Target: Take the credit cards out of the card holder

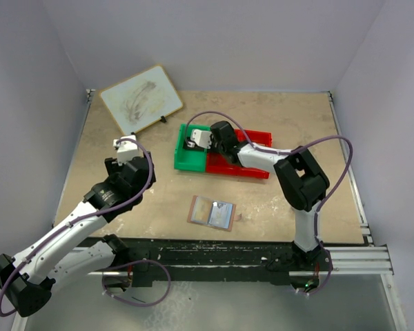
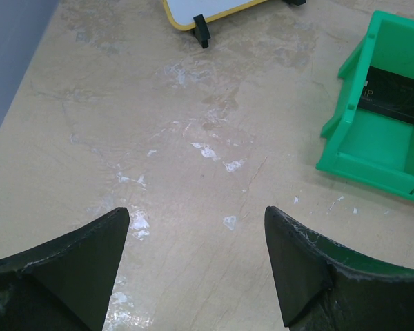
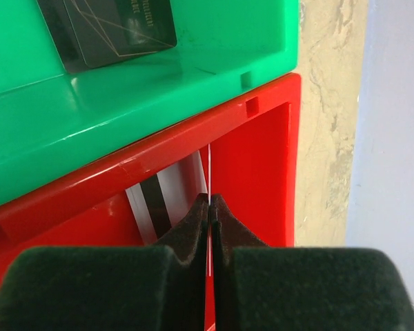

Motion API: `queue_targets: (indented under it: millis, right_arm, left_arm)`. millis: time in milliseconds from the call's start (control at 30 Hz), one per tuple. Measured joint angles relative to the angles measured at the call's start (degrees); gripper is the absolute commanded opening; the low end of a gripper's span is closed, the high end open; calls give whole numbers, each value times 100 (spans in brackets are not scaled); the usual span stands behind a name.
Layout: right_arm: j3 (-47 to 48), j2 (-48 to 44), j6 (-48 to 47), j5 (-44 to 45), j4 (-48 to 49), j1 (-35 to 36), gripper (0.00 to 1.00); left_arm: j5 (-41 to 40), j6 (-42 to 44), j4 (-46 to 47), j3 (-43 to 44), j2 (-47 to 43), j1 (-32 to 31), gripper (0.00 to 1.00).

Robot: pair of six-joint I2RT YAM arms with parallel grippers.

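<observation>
The table [image 1: 276, 117] is beige marbled stone, scuffed white, boxed in by pale lilac walls. My left gripper [image 2: 196, 224] hangs spread wide over bare tabletop. My right gripper [image 3: 209, 203], with felt-textured pads, is clenched on a thin white card [image 3: 209, 172] seen edge-on over the glossy red bin [image 3: 262, 158], which sits beside the green bin [image 3: 159, 89]. The tan card holder [image 1: 211, 212] lies open flat near the front edge.
</observation>
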Motion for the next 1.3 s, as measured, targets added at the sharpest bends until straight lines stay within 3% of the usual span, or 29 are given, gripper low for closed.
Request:
queue_targets:
  millis: [533, 600, 800, 867, 1300]
  right_arm:
    - [11, 195, -125, 55, 17, -9, 16]
    - [11, 195, -120, 35, -37, -9, 22]
    - [11, 195, -111, -136, -238, -9, 25]
    - [28, 195, -87, -201, -363, -9, 32]
    - [85, 195, 142, -271, -501, -22, 34]
  left_arm:
    - [50, 2, -15, 0, 37, 0, 77]
    - [50, 2, -15, 0, 55, 0, 77]
    - [52, 2, -17, 0, 120, 0, 77]
    - [52, 2, -20, 0, 133, 0, 77]
    - [103, 4, -20, 0, 251, 0, 77]
